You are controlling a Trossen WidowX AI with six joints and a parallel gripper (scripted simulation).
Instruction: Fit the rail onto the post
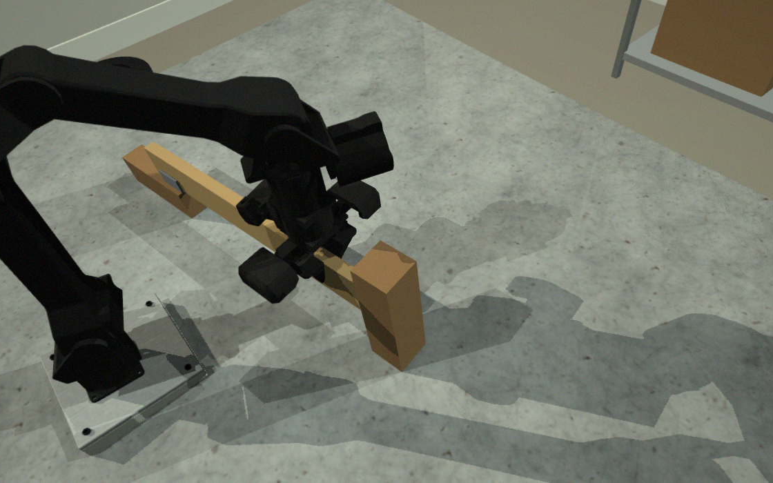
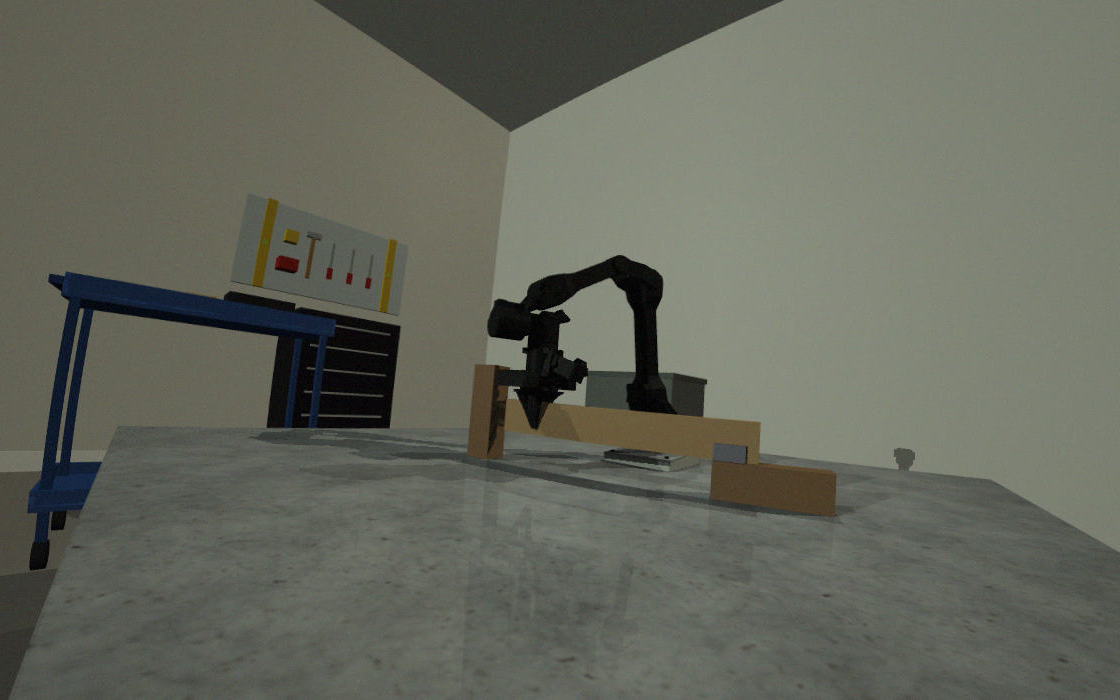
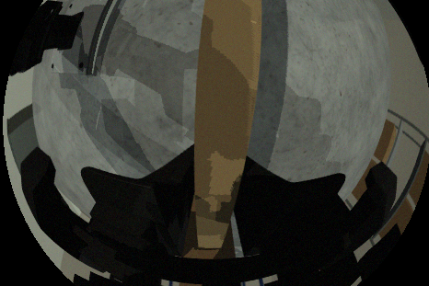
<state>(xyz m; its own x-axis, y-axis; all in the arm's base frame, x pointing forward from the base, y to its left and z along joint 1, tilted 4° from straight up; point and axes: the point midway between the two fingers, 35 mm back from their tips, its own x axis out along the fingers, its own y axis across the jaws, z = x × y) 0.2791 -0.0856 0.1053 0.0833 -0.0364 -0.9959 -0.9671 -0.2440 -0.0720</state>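
Observation:
The long wooden rail (image 1: 215,189) (image 2: 633,428) (image 3: 226,64) is raised off the table. Its far end sits in the grey bracket (image 1: 170,181) (image 2: 729,452) on the low footboard block (image 1: 140,171) (image 2: 773,487). Its near end is close to the face of the short upright post (image 1: 392,294) (image 2: 486,422) but not yet against it; the pegs are hidden. In the exterior view the rail looks about level. My gripper (image 1: 308,255) (image 2: 535,417) (image 3: 213,150) is shut on the rail from above, close to the post end.
The arm's base plate (image 1: 137,414) lies at the near left of the table. A shelf with cardboard boxes (image 1: 725,36) stands off the table at the far right. A blue cart (image 2: 181,304) and a dark tool cabinet (image 2: 346,374) stand beyond the table.

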